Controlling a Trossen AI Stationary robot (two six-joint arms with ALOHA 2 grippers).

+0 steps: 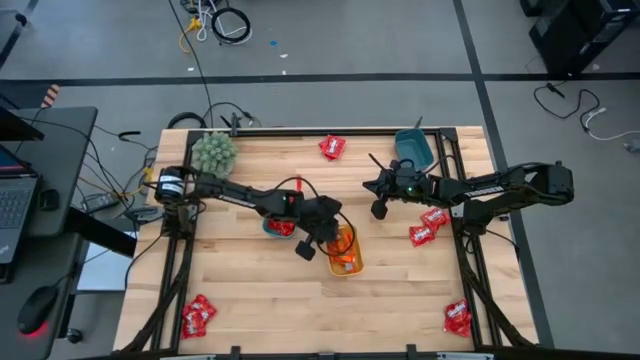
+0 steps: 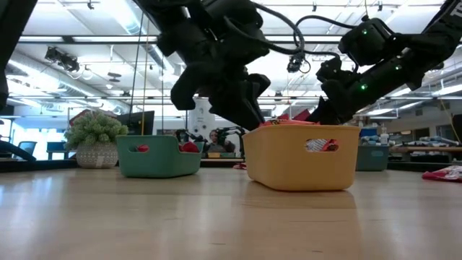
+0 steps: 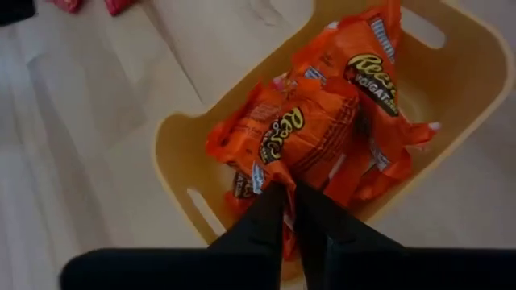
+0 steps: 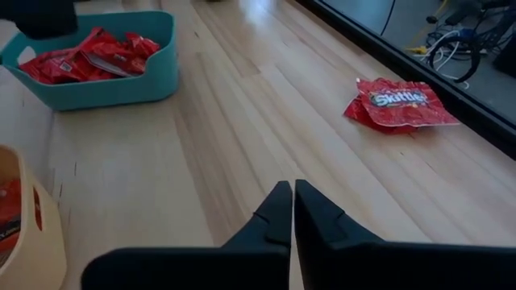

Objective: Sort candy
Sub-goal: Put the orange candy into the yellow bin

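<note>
The left end effector (image 3: 289,211), fingers nearly together, pinches an orange candy (image 3: 282,137) over the yellow tray (image 3: 173,153); the right end effector (image 4: 289,211) hangs closed, empty.

The left arm reaches from the table's left edge toward the middle, its wrist bent downward so the left gripper (image 3: 289,201) points at the table surface, its two dark fingers nearly together with only a thin slit between them. The right arm stretches in from the right edge toward the far centre, held above the table, and the right gripper (image 4: 292,201) has its fingers pressed together, holding nothing.
</note>
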